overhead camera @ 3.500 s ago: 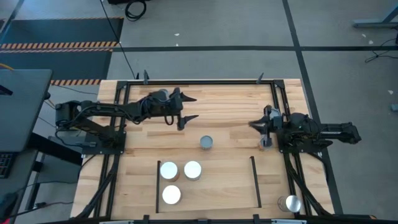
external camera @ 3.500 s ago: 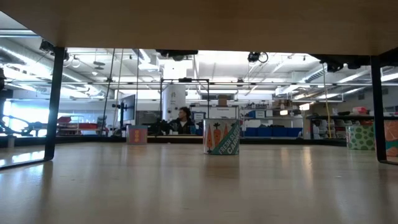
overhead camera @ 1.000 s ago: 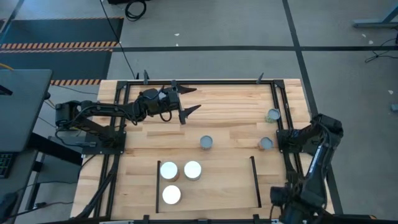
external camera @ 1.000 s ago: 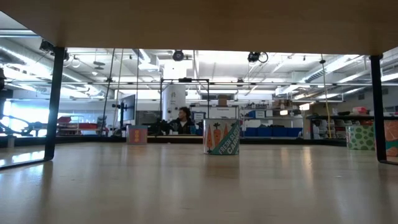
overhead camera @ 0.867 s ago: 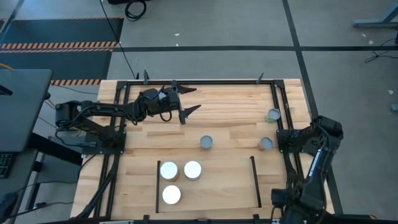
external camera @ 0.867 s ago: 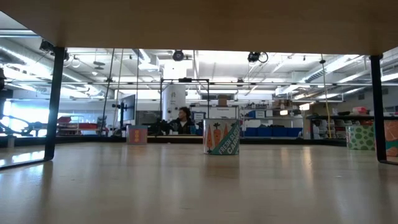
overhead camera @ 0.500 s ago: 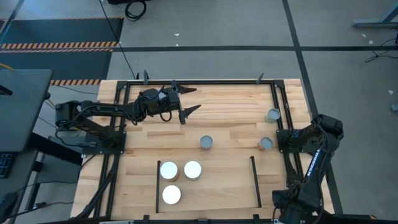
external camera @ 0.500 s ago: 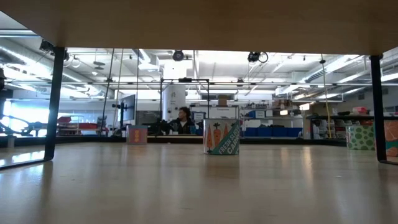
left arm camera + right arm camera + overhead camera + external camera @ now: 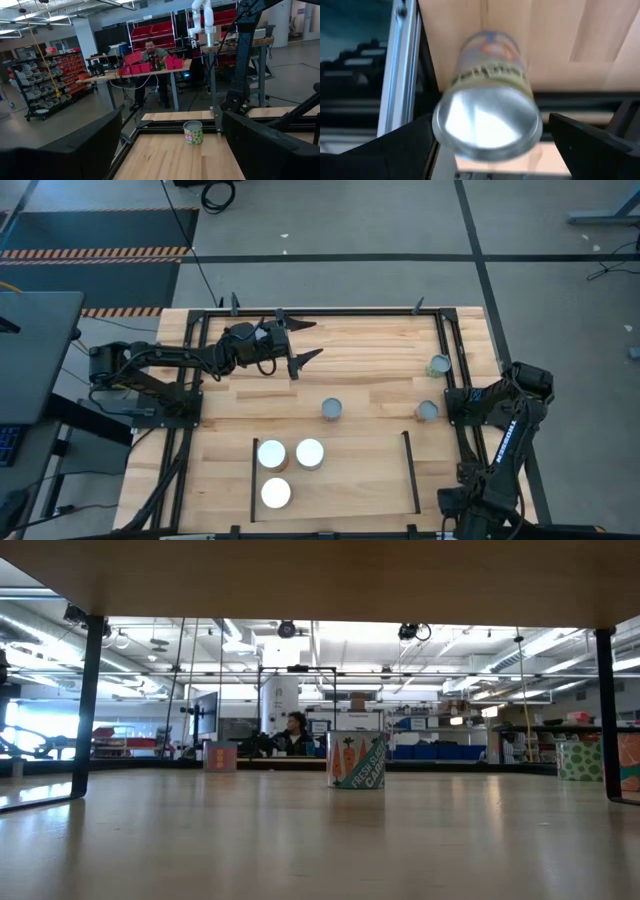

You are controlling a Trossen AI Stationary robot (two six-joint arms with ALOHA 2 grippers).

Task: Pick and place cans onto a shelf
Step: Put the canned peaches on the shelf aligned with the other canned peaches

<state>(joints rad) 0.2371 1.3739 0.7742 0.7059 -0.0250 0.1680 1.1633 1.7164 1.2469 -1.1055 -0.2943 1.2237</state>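
Straddling a silver-topped can (image 9: pixel 487 120) with open fingers, our right end effector (image 9: pixel 490 145) grips nothing; our left end effector (image 9: pixel 305 345) hovers open, 1 green can (image 9: pixel 193 132) ahead.

A can (image 9: pixel 487 102) fills the middle of the right wrist view, its shiny grey-silver top facing the camera and its printed side running away behind it. It stands at the pale-wood worktop (image 9: pixel 580 45) edge, beside a black frame rail. The right hand's (image 9: pixel 487 150) two dark fingers (image 9: pixel 592 150) sit spread on either side of it, apart from it.
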